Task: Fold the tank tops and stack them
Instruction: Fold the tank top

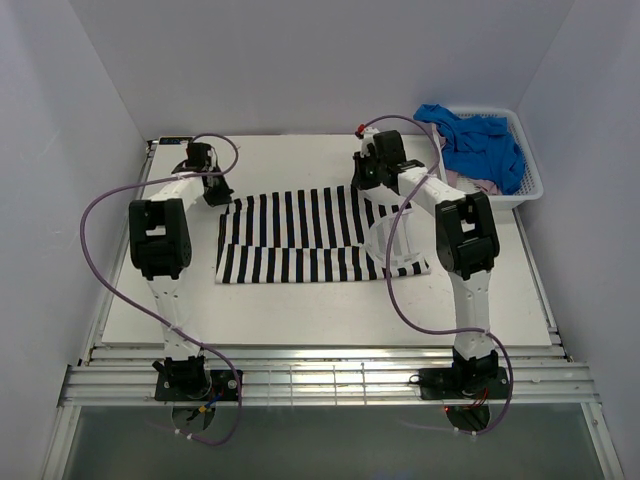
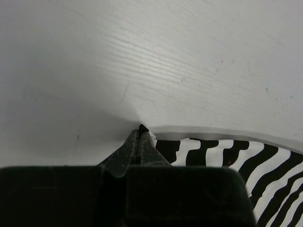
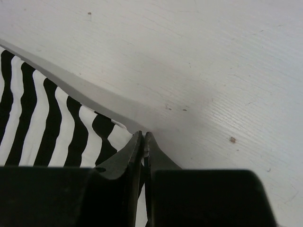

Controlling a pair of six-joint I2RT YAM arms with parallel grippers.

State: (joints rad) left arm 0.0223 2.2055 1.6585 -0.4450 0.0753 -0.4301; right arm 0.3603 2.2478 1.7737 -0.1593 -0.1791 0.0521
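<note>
A white lattice basket [image 1: 530,182] sits at the far right corner of the white table [image 1: 300,310].

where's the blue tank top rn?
Top view, far right corner of the table: the blue tank top lies heaped in the white basket, behind the right arm, with the pink top showing just beneath it.

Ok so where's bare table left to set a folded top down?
Widest bare strip: between the striped top and the table's near edge. Another runs behind the top, along the far edge. Crowded: the left gripper and right gripper at its far corners, the basket holding the blue top.
</note>
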